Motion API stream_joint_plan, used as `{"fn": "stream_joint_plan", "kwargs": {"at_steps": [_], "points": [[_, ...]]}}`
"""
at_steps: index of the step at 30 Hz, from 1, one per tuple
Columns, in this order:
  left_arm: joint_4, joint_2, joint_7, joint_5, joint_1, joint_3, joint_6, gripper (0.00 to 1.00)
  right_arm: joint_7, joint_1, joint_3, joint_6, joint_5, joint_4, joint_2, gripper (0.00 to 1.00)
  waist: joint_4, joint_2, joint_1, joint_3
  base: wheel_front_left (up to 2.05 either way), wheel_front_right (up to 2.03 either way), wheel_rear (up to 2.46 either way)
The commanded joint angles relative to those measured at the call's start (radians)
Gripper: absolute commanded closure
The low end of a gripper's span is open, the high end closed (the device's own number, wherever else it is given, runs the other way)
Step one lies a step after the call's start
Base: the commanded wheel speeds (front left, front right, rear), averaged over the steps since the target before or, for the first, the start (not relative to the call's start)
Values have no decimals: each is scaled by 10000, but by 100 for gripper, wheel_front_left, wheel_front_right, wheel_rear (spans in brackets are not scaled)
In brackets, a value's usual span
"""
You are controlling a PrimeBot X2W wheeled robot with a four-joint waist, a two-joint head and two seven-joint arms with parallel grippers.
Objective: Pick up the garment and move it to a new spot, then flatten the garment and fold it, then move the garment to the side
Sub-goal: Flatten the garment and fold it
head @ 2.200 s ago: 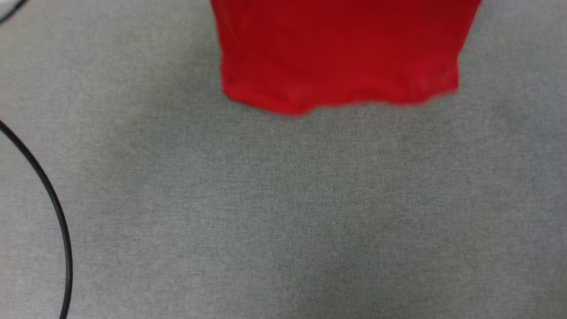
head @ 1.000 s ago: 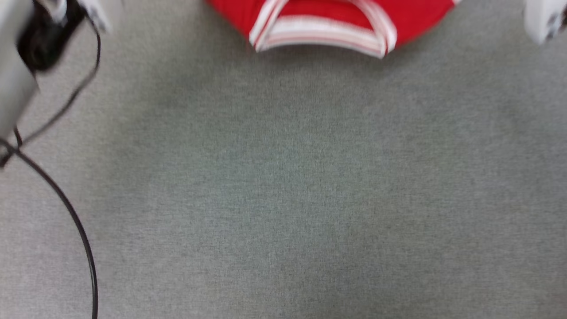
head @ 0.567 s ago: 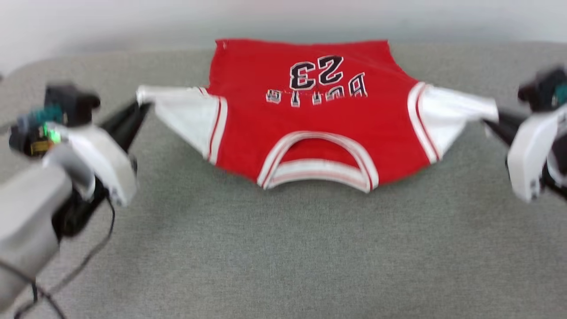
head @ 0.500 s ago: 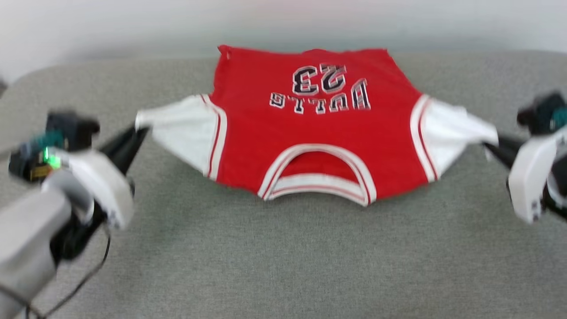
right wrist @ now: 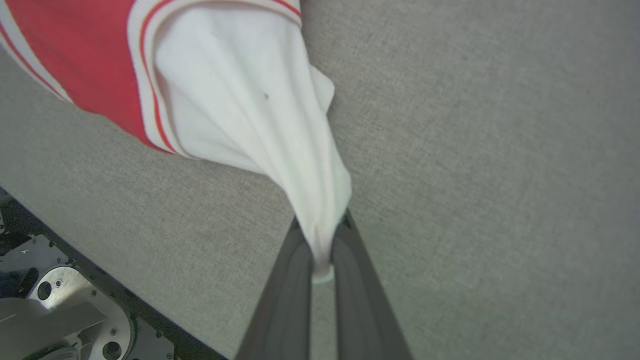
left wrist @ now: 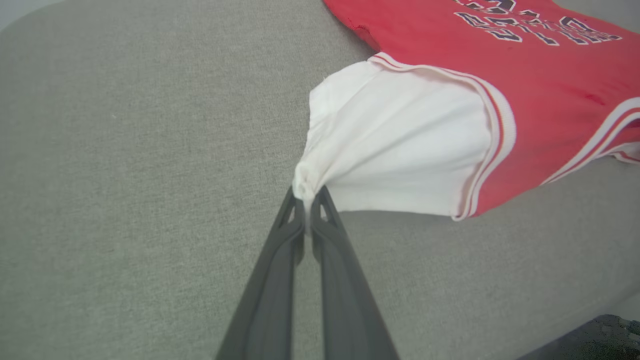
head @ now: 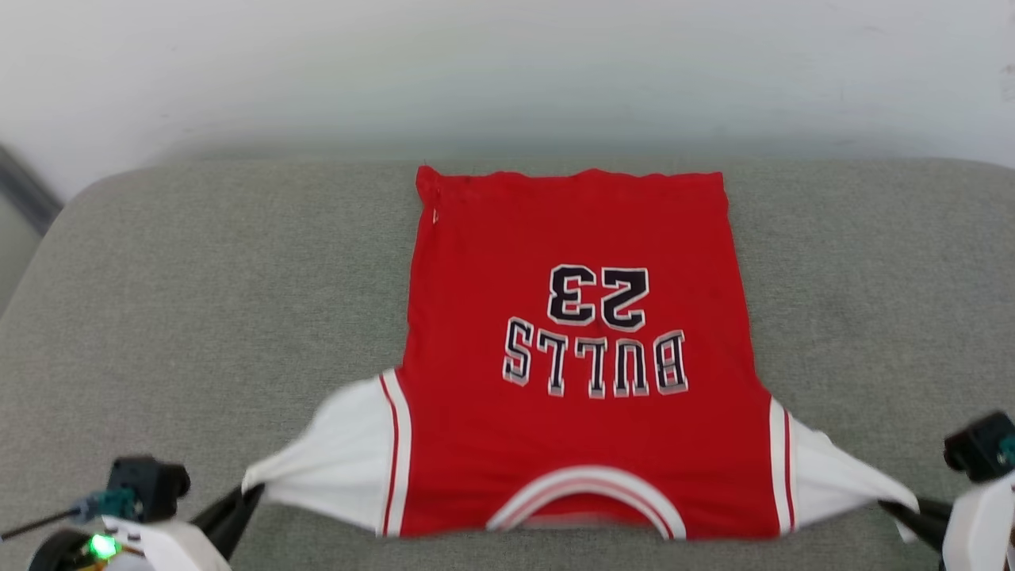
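Gripped the garment [head: 571,373] by both white sleeve tips; spread flat, lettering up, on the grey cushion [head: 198,301], collar at 6 o'clock, hem at 12; clenched the left gripper [left wrist: 306,200] on the 8 o'clock sleeve; clenched the right gripper [right wrist: 322,222] on the 4 o'clock sleeve.

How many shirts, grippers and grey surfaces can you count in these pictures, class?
Shirts: 1, the red and white shirt
Grippers: 2, the left gripper and the right gripper, each shut on a white sleeve
Surfaces: 1, the grey surface under the shirt
Total: 4
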Motion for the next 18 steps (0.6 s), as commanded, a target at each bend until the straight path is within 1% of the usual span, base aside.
{"fn": "stream_joint_plan", "kwargs": {"at_steps": [1, 6, 9, 12, 15, 16, 17, 18], "points": [[-89, 60, -49, 18, 456, 1, 69, 100, 112, 645, -239, -11, 149, -72, -163, 100, 66, 0, 3, -11, 0, 0, 0], [-69, -151, -50, 107, 1295, 103, 168, 100, 462, 2173, -951, -12, 216, -287, -313, 100, 195, 0, 3, 5, 0, 0, 0], [36, -363, -50, 82, 1524, 169, 101, 100, 926, 2920, -1331, -12, 256, -506, -288, 100, 212, 0, 3, 17, 0, 0, 0], [202, -513, -50, 158, 1715, 252, 70, 100, 1308, 3343, -1824, -12, 100, -789, -267, 100, 188, 0, 3, 46, 0, 0, 0], [259, -711, -50, 288, 1702, 389, 31, 100, 1572, 3694, -2380, -12, -132, -977, -103, 100, 175, 0, 3, 120, 0, 0, 0], [282, -758, -50, 348, 1659, 464, 18, 100, 1616, 3741, -2629, -12, -226, -1037, -31, 84, 171, 0, 3, 159, 0, 0, 0], [299, -826, -50, 423, 1602, 545, 11, 100, 1661, 3759, -2861, -11, -380, -1096, 14, 0, 173, 0, 3, 198, 0, 0, 0], [310, -886, -50, 520, 1562, 610, 28, 100, 1746, 3795, -3120, -11, -458, -1167, 78, 0, 170, 0, 3, 237, 0, 0, 0]]}}
